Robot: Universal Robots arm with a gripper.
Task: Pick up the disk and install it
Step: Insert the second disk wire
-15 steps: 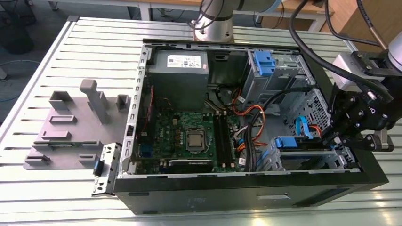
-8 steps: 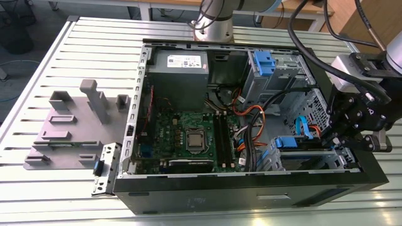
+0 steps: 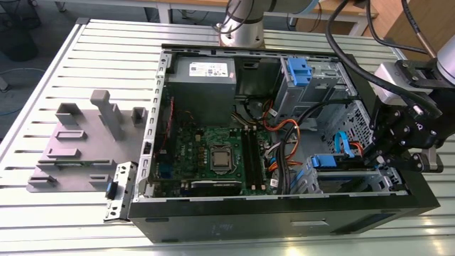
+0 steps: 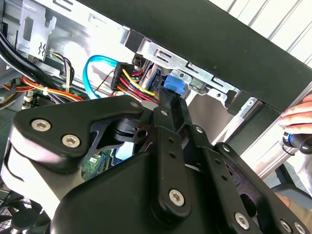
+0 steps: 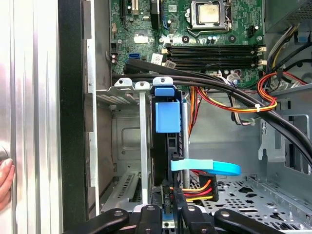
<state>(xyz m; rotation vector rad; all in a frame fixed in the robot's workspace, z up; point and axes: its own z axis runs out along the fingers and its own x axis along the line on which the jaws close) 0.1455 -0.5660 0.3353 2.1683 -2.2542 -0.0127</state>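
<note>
Disk (image 5: 165, 117) seated upright in drive cage | fingers (image 5: 168, 204) at its rear edge | grip state: cannot tell

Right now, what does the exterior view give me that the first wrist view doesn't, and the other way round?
Exterior view alone: the whole open computer case on the slatted table, the grey fixture block at the view's left, the power supply, and the arm's base.

First wrist view alone: a straight look down the metal drive cage, and a person's fingertips at the view's left edge.

Both: the disk seated in the cage by its blue handle, the motherboard, and the gripper close to the disk.
</note>
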